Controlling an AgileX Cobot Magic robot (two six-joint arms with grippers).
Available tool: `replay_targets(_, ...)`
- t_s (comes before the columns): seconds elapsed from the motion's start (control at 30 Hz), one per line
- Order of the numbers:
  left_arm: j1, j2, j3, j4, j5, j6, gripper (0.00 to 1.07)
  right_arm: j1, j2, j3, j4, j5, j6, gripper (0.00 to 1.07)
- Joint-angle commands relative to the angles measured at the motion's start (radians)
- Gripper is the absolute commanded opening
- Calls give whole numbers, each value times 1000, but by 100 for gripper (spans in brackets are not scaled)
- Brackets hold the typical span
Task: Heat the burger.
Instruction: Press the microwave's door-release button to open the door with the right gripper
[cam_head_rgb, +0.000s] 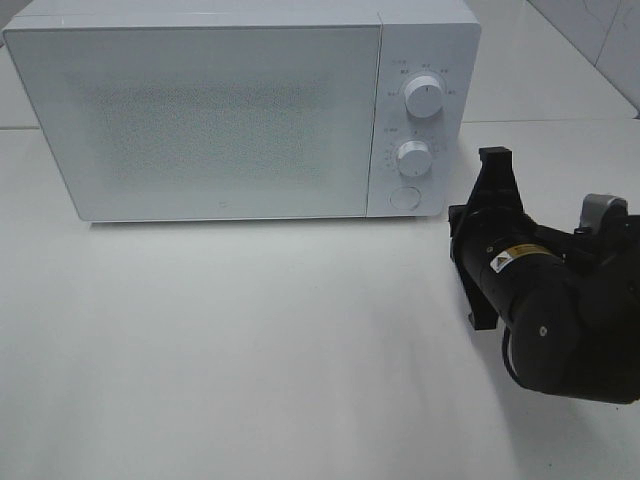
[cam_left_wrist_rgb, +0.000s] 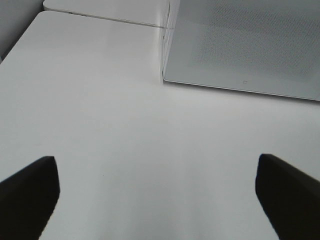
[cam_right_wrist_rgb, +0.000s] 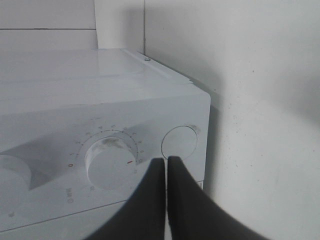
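From the high camera, the burger is nowhere in sight. The microwave (cam_head_rgb: 240, 110) stands on the table (cam_head_rgb: 250, 350) with its door (cam_head_rgb: 195, 120) shut, so the burger may be inside, but the frosted front hides that. By its nature I judge it light, soft and easily crushed, with layers that can slide and a glossy bun that may slip. A gentle, wide hold low on its sides would suit best. The right gripper (cam_head_rgb: 494, 155) sits beside the panel's lower corner, near the button (cam_head_rgb: 404, 197). Its fingers are clenched together and carry nothing.

The left wrist camera shows the left gripper (cam_left_wrist_rgb: 155, 167) spread fully wide over bare table. Nothing is between its fingers (cam_left_wrist_rgb: 30, 192) or touching them. One corner of the microwave lies ahead.

The right wrist camera shows the right gripper's fingers (cam_right_wrist_rgb: 156, 172) pressed flat against each other, empty. The tips point between the lower knob (cam_right_wrist_rgb: 111, 162) and the button. I cannot tell whether they touch the panel.
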Motion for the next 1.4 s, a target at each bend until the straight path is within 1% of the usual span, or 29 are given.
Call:
replay_targets(0.03,5,-4,3,-3,-1,3,100,1,22,-37,-14,22,18,0)
replay_targets(0.2,5,-4,3,-3,-1,3,100,1,76,-118,-5,47,18,0)
replay_targets(0.23,5,-4,3,-3,-1,3,100,1,76,-118,-5,47,18,0)
replay_targets(0.27,5,-4,3,-3,-1,3,100,-5,95,-146,-3,65,17,0)
replay_targets(0.33,5,-4,3,-3,-1,3,100,-6,102,-157,-3,84,17,0)
replay_targets(0.37,5,-4,3,-3,-1,3,100,-12,118,-182,16,107,17,0)
replay_targets(0.67,5,-4,3,-3,-1,3,100,-31,166,-261,45,151,-6,0)
replay_targets(0.73,5,-4,3,-3,-1,3,100,-48,173,-287,42,154,-19,0)
replay_targets(0.9,5,-4,3,-3,-1,3,100,-70,174,-317,43,178,-59,0)
replay_targets(1.0,5,-4,3,-3,-1,3,100,-86,174,-318,43,182,-61,0)
replay_targets(1.27,5,-4,3,-3,-1,3,100,-98,182,-320,44,197,-61,0)
replay_targets(1.4,5,-4,3,-3,-1,3,100,-98,214,-350,22,203,-52,0)
